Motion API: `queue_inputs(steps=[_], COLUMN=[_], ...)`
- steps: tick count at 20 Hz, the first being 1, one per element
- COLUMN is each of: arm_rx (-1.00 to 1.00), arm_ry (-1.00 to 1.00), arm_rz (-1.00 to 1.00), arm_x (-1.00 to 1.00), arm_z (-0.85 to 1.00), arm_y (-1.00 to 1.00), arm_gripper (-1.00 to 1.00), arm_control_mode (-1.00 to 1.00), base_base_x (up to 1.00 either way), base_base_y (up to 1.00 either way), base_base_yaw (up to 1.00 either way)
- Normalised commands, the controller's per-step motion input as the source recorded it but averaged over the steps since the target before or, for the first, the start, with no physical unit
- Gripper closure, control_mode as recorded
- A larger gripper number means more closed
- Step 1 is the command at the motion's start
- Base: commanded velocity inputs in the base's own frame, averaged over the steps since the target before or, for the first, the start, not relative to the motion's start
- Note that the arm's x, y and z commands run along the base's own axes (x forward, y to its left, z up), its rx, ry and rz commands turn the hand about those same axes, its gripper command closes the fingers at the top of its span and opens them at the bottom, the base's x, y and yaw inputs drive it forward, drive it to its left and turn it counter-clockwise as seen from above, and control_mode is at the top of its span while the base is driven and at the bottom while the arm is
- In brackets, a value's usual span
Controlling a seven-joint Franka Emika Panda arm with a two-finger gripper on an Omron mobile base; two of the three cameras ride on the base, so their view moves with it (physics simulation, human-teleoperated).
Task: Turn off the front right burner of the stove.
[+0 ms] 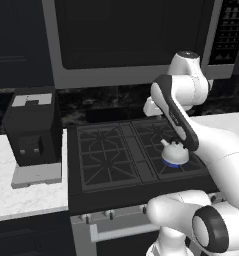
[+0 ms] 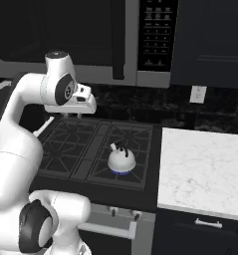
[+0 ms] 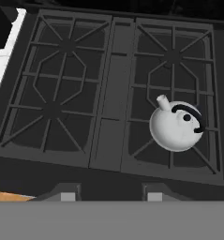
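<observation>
The stove [image 1: 106,155] [image 2: 70,144] [image 3: 108,93] is a black gas range with two wide grates and a centre strip. Its front right burner [image 1: 171,163] [image 2: 121,172] [image 3: 141,150] shows a blue flame ring under a white kettle [image 1: 173,150] [image 2: 121,158] [image 3: 176,124] that stands on it. Small silver knobs [image 1: 111,214] [image 2: 135,215] line the front panel above the handle bar [image 1: 123,232] [image 2: 108,229]. My gripper [image 2: 72,115] [image 3: 110,194] hangs open above the back of the cooktop, pointing down, holding nothing, well away from the knobs.
A black coffee machine [image 1: 33,127] stands on the white marble counter [image 1: 21,195] left of the stove. Another marble counter [image 2: 205,169] lies to the right. A grey-framed microwave [image 1: 136,40] [image 2: 155,35] hangs above the cooktop.
</observation>
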Motion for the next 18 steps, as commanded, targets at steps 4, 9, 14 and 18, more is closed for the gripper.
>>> queue_inputs(steps=[4, 9, 14, 18], arm_rx=[0.0, 0.07, 0.12, 0.14], arm_ry=[0.0, -0.08, -0.11, -0.01], arm_rz=[-0.02, -0.1, -0.19, -0.25], arm_x=[-0.38, -0.98, -1.0, -1.0], arm_z=[-0.09, -0.34, -0.47, -0.59], arm_y=[-0.26, -0.8, -1.0, -1.0], arm_gripper=[-1.0, -1.0, -1.0, -1.0], arm_control_mode=[-1.0, -1.0, -1.0, -1.0], base_base_x=[0.0, 0.0, 0.0, 0.0], base_base_y=[0.0, 0.0, 0.0, 0.0], base_base_yaw=[0.0, 0.0, 0.0, 0.0])
